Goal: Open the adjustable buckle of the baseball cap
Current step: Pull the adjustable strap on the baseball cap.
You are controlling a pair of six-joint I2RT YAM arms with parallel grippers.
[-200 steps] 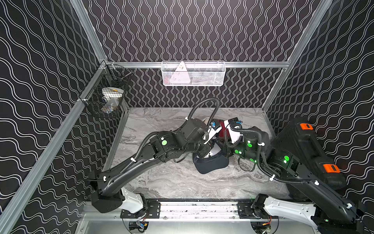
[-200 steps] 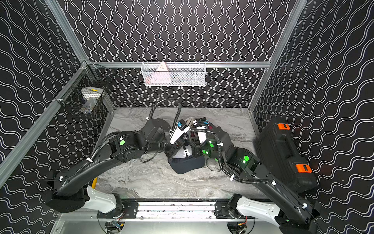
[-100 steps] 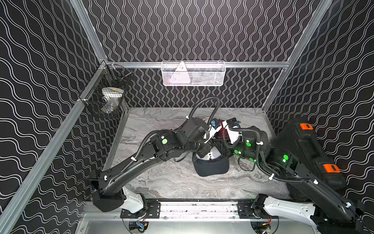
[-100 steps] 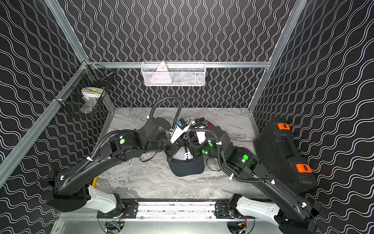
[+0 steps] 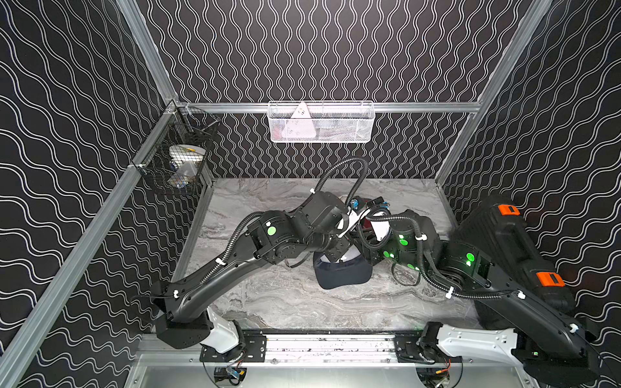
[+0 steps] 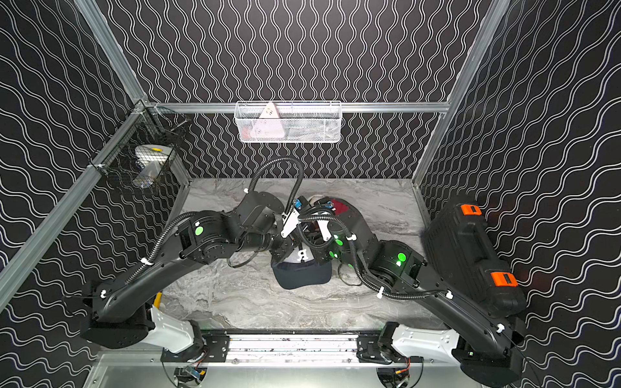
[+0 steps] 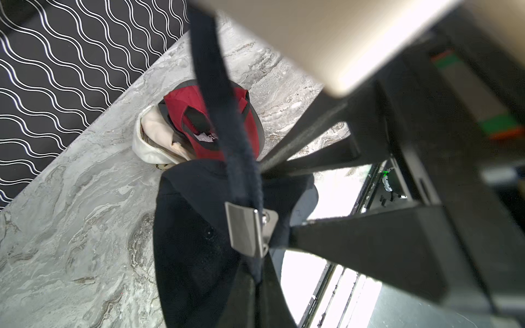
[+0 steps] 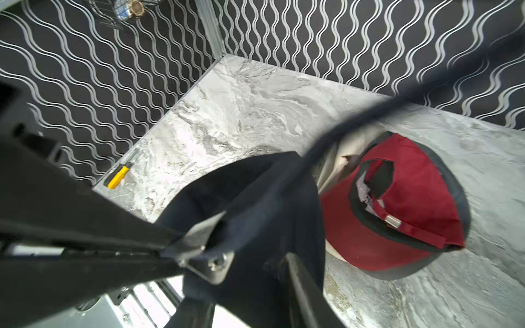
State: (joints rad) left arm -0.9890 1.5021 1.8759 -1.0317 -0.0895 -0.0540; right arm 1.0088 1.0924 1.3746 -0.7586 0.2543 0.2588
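Left gripper (image 8: 179,251): fingers closed on strap (image 7: 216,85) of navy baseball cap (image 5: 341,277), right at silver buckle (image 7: 247,230). Cap mid-bench (image 5: 285,302), brim toward 6 o'clock; red cap (image 8: 412,213) at its 12 o'clock. Right gripper (image 7: 275,203): fingers apart, straddling strap beside buckle.

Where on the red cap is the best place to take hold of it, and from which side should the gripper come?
Probably the back strap beside its metal buckle, coming from above. The red cap lies with its rear opening facing up, so one finger could slip through under the strap. The cream cap crowds one side.
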